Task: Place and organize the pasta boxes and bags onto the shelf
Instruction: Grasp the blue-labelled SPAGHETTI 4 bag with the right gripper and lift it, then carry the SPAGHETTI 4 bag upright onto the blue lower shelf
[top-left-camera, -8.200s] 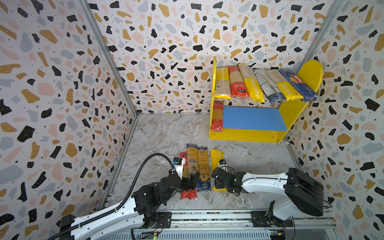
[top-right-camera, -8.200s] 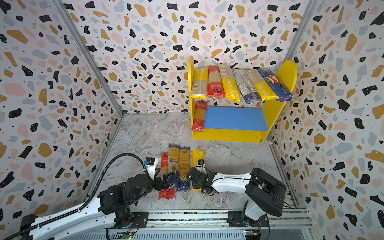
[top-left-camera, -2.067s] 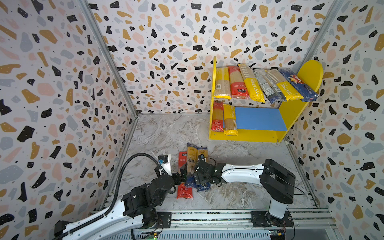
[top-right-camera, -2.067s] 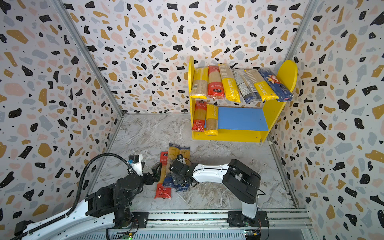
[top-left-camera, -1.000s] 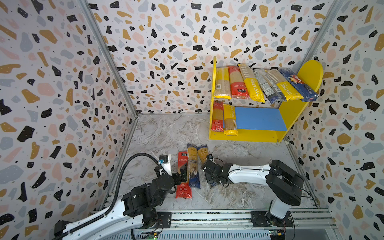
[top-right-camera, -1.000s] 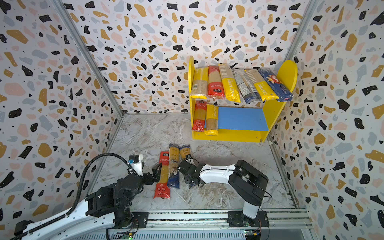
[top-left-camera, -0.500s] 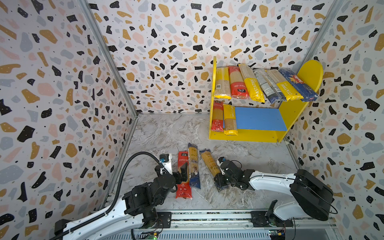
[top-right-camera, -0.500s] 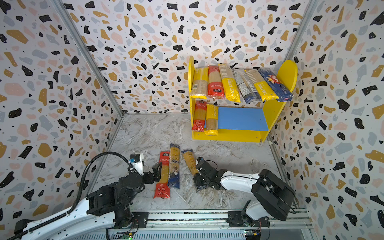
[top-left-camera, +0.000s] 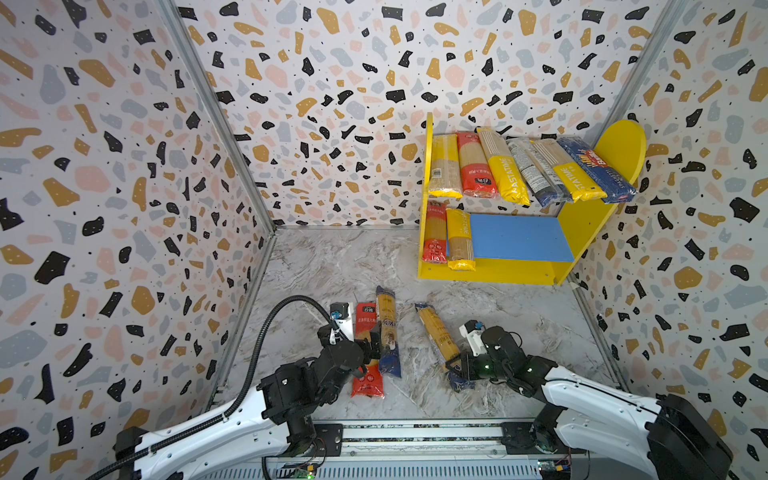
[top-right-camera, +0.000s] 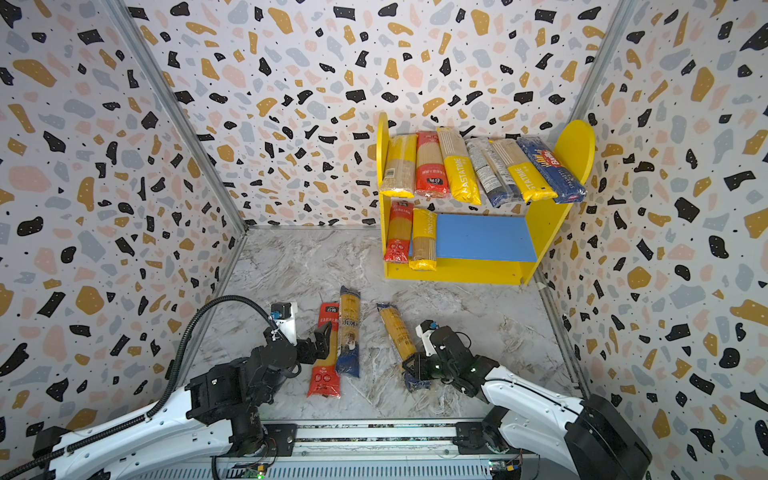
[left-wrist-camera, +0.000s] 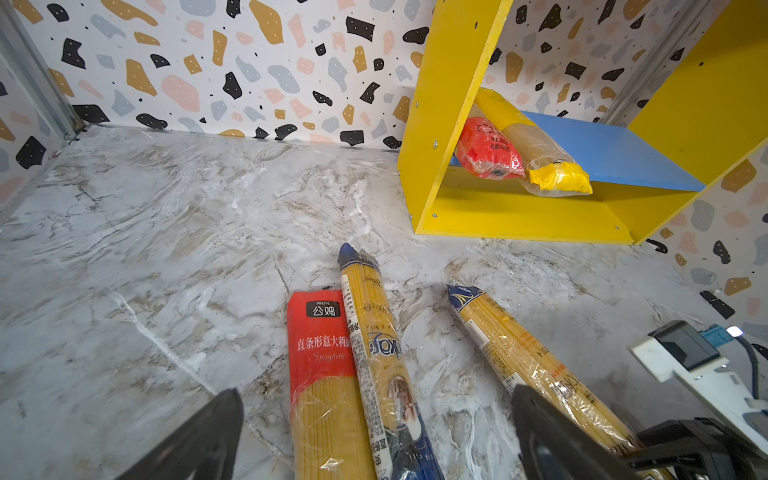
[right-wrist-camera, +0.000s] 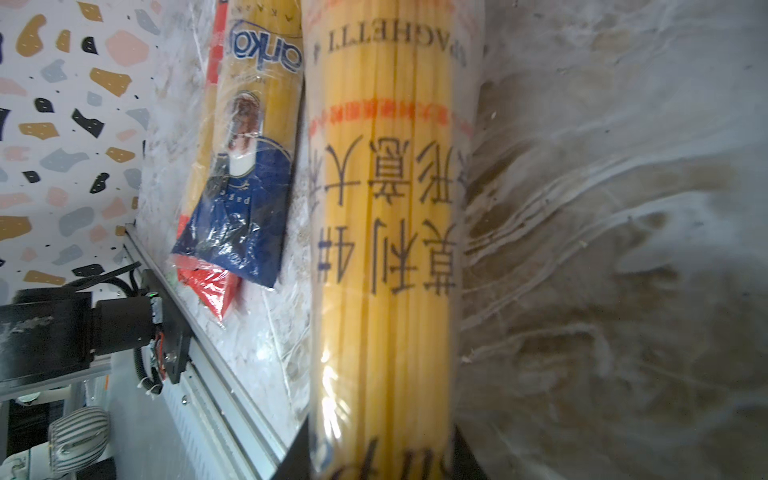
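Three spaghetti packs (top-left-camera: 388, 332) lie lower centre. Right gripper (top-left-camera: 457, 368) clamps the rightmost pack (top-left-camera: 434, 328); left gripper (left-wrist-camera: 374, 438) gapes wide over the other two.

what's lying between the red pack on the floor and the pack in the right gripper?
One blue-ended pack, lying against the red pack; then bare floor up to the gripped pack. Shows in both top views.

In both top views the whole scene is looked down on from high above the near edge, the shelf (top-left-camera: 519, 237) (top-right-camera: 482, 237) lying far right. The left wrist view is taken low over the floor (left-wrist-camera: 166, 228), faced toward the shelf. The yellow pack (right-wrist-camera: 382, 249) (left-wrist-camera: 528, 357) is seen very close from the right wrist and is shared by both wrist views.
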